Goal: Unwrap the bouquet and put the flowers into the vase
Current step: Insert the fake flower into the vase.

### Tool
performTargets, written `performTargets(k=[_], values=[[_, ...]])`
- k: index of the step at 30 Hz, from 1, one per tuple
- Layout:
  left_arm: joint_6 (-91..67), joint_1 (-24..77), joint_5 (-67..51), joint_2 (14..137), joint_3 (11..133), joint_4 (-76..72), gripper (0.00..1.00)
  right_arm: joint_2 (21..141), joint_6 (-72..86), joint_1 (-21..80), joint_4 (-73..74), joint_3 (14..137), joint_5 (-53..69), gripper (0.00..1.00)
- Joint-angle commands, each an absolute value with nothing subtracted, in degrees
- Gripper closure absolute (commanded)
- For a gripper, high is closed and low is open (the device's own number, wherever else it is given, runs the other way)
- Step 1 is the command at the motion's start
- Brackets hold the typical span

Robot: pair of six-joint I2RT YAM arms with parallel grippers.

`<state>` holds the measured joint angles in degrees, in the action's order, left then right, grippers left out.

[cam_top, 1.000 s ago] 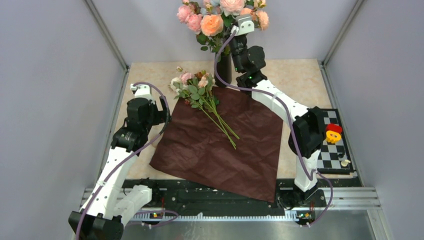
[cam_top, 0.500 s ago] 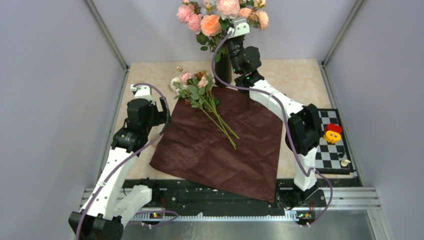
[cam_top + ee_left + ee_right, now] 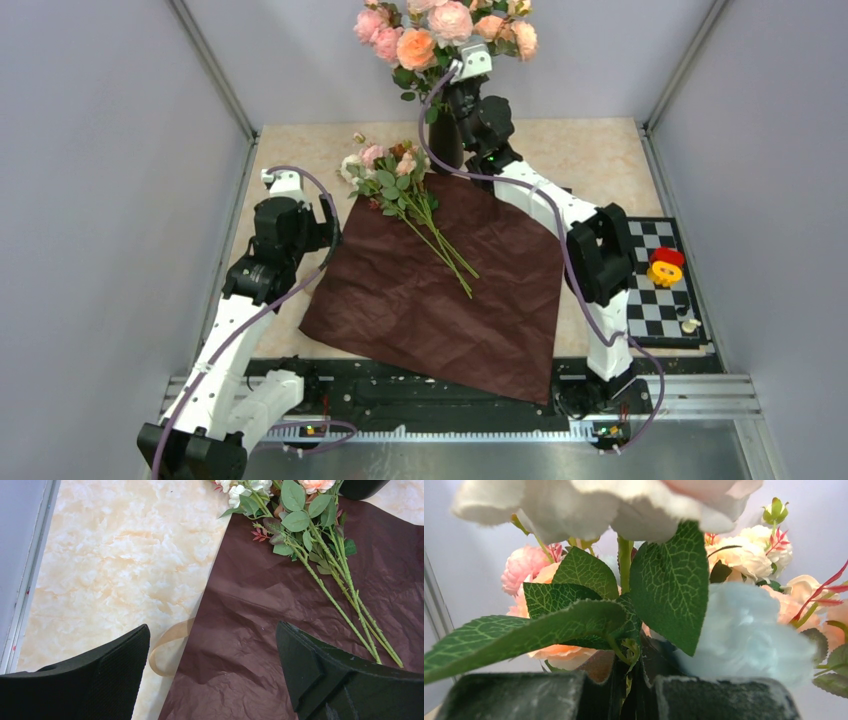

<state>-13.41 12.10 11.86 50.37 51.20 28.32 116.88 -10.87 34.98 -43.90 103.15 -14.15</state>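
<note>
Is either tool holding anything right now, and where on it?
The right tool is shut on a leafy green stem below a white bloom, above the vase. The left tool is open, holding nothing.

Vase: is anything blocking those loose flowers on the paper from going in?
Yes. Large blooms already crowd the mouth of the vase, and the right arm's fingers, shut around a green stem, sit among them.

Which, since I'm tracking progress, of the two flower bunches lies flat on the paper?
The small cream and pink flowers on thin green stems, lying across the maroon paper. The larger peach and pink blooms stand upright in the vase.
</note>
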Motion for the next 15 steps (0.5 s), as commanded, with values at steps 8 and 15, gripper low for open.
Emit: performTargets(k=[8, 15], values=[[-13.5, 11.9, 12.0, 49.4, 50.8, 27.4, 0.01, 117.8, -7.8, 34.4, -45.8, 100.8, -16.2, 1.00], [-13.4, 11.9, 12.0, 49.5, 50.7, 27.4, 0.01, 118.4, -7.6, 34.4, -45.9, 99.7, -16.4, 1.00]])
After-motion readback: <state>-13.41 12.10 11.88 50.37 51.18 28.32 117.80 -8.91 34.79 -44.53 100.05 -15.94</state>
